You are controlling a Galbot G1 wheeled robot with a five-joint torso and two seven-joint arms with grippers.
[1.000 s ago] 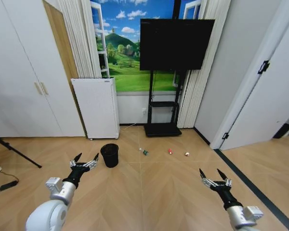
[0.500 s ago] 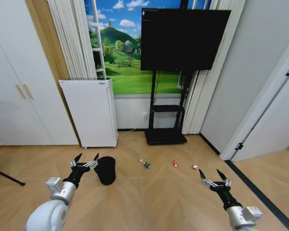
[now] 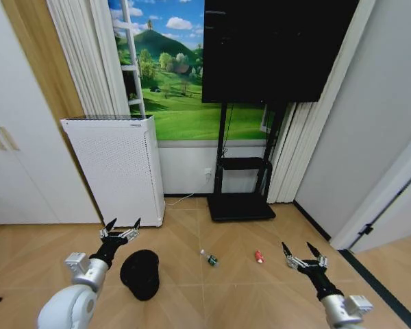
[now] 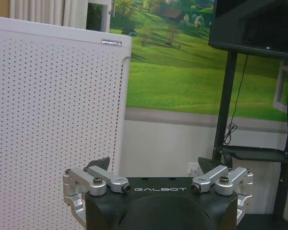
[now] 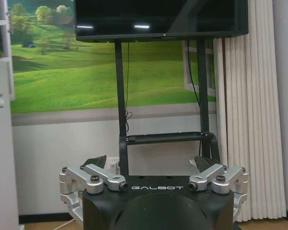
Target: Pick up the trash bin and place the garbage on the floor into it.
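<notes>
The only lettering I can read is "GALBOT", printed in pale capitals on the black housing of my left claw (image 4: 159,189) in the left wrist view, and the same word on my right claw (image 5: 153,188) in the right wrist view.

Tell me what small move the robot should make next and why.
Probably lower the left gripper toward the rim of the black mesh trash bin. Both the left and the right gripper hang open and empty, the bin stands just below the left one, and the bottle and red wrapper lie beyond.
</notes>
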